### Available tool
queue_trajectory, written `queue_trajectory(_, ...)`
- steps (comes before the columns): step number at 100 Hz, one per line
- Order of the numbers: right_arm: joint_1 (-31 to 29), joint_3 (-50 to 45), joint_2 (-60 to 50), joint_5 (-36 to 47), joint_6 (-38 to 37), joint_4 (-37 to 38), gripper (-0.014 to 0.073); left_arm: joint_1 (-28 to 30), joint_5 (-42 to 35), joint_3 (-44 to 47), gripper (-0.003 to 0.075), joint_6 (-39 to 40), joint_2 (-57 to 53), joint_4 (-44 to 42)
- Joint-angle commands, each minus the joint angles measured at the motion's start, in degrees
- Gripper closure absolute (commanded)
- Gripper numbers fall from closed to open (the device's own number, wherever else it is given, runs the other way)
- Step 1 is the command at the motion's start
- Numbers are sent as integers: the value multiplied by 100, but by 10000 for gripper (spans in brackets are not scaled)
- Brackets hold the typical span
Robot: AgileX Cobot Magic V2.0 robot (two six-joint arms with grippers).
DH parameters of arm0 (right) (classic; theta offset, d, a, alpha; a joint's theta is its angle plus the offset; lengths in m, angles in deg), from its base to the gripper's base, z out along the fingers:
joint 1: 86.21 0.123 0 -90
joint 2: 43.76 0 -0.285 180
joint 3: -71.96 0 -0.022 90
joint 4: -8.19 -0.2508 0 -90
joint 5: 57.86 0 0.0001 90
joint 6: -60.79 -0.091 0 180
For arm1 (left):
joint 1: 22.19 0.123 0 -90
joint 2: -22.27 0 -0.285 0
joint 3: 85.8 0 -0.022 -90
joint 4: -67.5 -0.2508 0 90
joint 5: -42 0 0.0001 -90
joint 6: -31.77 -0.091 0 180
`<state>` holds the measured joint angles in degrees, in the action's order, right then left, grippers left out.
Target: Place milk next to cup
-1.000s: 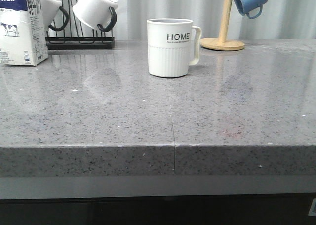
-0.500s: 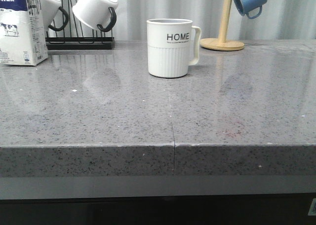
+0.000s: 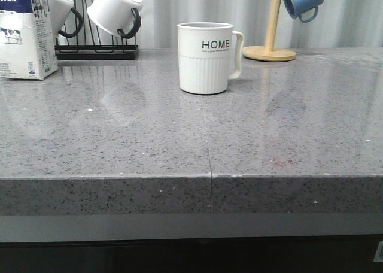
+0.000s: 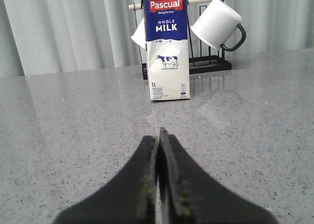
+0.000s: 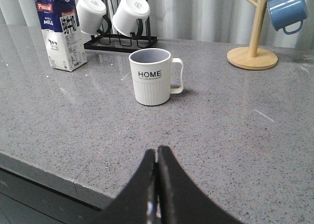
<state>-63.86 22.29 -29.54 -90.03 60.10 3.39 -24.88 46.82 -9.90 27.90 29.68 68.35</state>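
Note:
The milk (image 3: 24,36) is a tall carton with a dark blue top and a cow picture, upright at the far left of the grey counter, cut by the frame edge in the front view. It shows with its top cut off in the left wrist view as the milk (image 4: 167,47), straight ahead of my left gripper (image 4: 158,135), which is shut and empty, well short of it. The cup (image 3: 206,57), a white ribbed mug reading "HOME", stands mid-counter with its handle to the right. My right gripper (image 5: 157,153) is shut and empty near the counter's front edge, with the cup (image 5: 152,76) ahead. Neither gripper shows in the front view.
A black rack (image 3: 96,48) holding white mugs with black handles (image 3: 114,12) stands behind the milk. A wooden mug tree (image 3: 270,45) with a blue mug (image 3: 302,0) stands at the back right. Grey counter (image 3: 119,141) has a seam down its middle; curtains hang behind.
The view has shifted slightly, so the milk and rack sit a few pixels further left. Nothing on the counter has moved.

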Motion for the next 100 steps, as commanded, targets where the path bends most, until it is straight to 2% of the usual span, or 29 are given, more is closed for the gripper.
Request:
queue_trajectory(1, -23, 146, 62, 413, 69, 47, 591, 0, 48, -641, 741, 58, 110, 38)
queue_trajectory(15, -23, 146, 62, 413, 69, 47, 591, 0, 535, -1499, 741, 58, 743, 38)
queue_trajectory(45, -23, 146, 62, 413, 69, 47, 591, 0, 622, -2898, 724, -14, 2817, 0)
queue_trajectory(50, -23, 146, 62, 413, 69, 47, 591, 0, 515, -3097, 680, -14, 3156, -19)
queue_trajectory(55, -23, 146, 62, 413, 69, 47, 591, 0, 361, -3242, 601, -14, 3490, -19)
queue_trajectory(62, -23, 146, 62, 413, 69, 47, 591, 0, 44, -3416, 442, -14, 3947, -19)
queue_trajectory(73, -23, 146, 62, 413, 69, 47, 591, 0, -436, -3705, 123, -3, 4705, 102)
queue_trajectory(79, -23, 146, 62, 413, 69, 47, 591, 0, -595, -3874, 23, -3, 5003, 219)
queue_trajectory(83, -23, 146, 62, 413, 69, 47, 591, 0, -746, -3987, 6, -3, 5276, 219)
queue_trajectory(100, -23, 146, 62, 413, 69, 47, 591, 0, -1243, -4478, 73, -3, 6294, 232)
